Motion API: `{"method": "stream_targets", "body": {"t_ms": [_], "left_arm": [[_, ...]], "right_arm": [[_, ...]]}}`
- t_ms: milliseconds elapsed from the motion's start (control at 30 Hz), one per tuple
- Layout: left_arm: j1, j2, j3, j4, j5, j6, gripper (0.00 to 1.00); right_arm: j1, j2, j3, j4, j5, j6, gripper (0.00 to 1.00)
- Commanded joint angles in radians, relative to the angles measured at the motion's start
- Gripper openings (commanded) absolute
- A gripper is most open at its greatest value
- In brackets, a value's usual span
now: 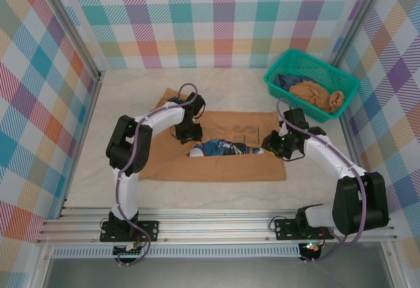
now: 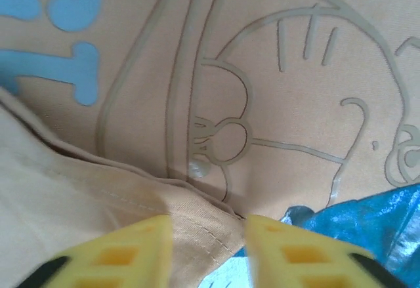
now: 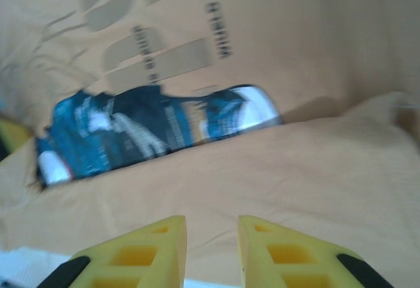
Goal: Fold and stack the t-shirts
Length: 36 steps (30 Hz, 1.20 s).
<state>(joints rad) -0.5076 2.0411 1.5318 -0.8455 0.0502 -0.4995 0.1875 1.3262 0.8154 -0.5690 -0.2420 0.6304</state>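
Fingers (image 2: 125, 255) of left gripper (image 2: 209, 235) apart, straddling fold edge of printed t-shirt (image 1: 216, 166). Right gripper (image 3: 211, 235) spread over same shirt, pinching nothing. Shirt lies near-left of teal basket (image 1: 300, 97), seemingly one fold in. Crumpled tan shirt (image 1: 318, 94) waits inside basket; stack not started.

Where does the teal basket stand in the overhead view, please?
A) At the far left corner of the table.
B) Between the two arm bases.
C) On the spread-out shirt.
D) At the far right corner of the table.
D: the teal basket sits at the far right corner of the table, apart from the spread t-shirt.
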Motion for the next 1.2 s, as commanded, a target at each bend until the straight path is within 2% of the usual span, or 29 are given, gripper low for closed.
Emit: {"method": "stream_targets", "body": {"t_ms": [0,100,267,467,567,633,867,1033,1167], "left_arm": [[0.001,-0.172,-0.023,-0.043,-0.066,-0.032,0.46],[0.036,-0.279,-0.098,-0.062,-0.073,-0.070,0.45],[0.156,-0.430,-0.297,-0.066,-0.002,-0.109,0.32],[0.353,-0.489,-0.514,-0.039,0.067,-0.132,0.27],[0.403,-0.453,-0.554,-0.004,0.050,-0.121,0.24],[0.424,-0.404,-0.555,0.000,0.025,-0.110,0.22],[0.450,-0.309,-0.553,-0.031,-0.171,-0.074,0.19],[0.449,-0.360,-0.533,-0.058,-0.161,-0.084,0.19],[0.416,-0.445,-0.475,-0.081,-0.108,-0.123,0.27]], "right_arm": [[-0.031,0.043,-0.016,-0.055,0.091,0.064,0.28],[-0.049,0.086,0.013,-0.094,0.142,0.088,0.32],[-0.064,0.154,0.042,-0.055,0.149,0.077,0.33],[-0.065,0.253,0.099,-0.088,0.180,0.088,0.22],[-0.069,0.291,0.105,-0.116,0.231,0.089,0.16],[-0.072,0.318,0.111,-0.133,0.259,0.082,0.14],[-0.091,0.389,0.134,-0.196,0.321,0.044,0.06],[-0.086,0.306,0.139,-0.202,0.328,0.016,0.07],[-0.038,0.212,0.168,-0.228,0.350,-0.016,0.09]]}}
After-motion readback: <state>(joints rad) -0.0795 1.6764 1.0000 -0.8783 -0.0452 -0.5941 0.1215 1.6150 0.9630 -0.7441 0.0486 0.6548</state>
